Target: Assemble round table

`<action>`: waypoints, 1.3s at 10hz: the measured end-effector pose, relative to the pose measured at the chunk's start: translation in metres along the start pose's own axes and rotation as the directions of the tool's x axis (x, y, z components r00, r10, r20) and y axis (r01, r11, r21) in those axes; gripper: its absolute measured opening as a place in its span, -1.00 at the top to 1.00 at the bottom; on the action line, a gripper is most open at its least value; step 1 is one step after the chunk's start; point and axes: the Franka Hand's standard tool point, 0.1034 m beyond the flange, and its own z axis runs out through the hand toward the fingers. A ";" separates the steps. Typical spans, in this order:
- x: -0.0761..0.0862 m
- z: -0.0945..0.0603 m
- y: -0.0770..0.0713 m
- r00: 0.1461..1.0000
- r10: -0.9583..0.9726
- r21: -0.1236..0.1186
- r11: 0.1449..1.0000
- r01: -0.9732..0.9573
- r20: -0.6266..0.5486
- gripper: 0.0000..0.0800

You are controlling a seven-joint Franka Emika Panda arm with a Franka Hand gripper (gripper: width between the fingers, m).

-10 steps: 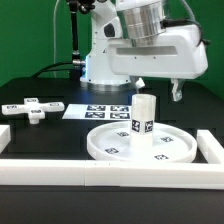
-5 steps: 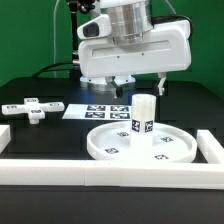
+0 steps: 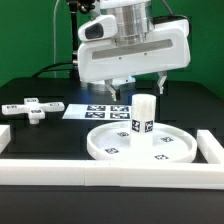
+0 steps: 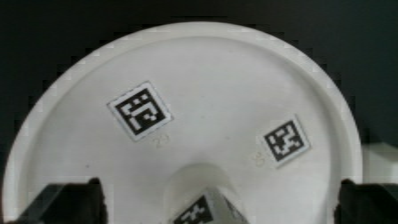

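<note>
1 tool point(image 3: 141, 90) poised above leg point(image 3: 144, 116), jaws apart

The hand point(image 3: 139, 88) hangs pointing straight down, jaws apart.

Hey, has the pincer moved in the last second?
Yes. The pincer shifted toward the exterior view's left, now roughly centred above the cylinder leg.

Leg point(image 3: 144, 113) stands upright on rimmed disc point(image 3: 180, 141); cross foot point(image 3: 32, 107) lies apart.
</note>
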 end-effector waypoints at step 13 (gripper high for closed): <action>-0.075 -0.008 0.124 0.799 -0.601 -0.207 0.780 0.591 0.018 -0.62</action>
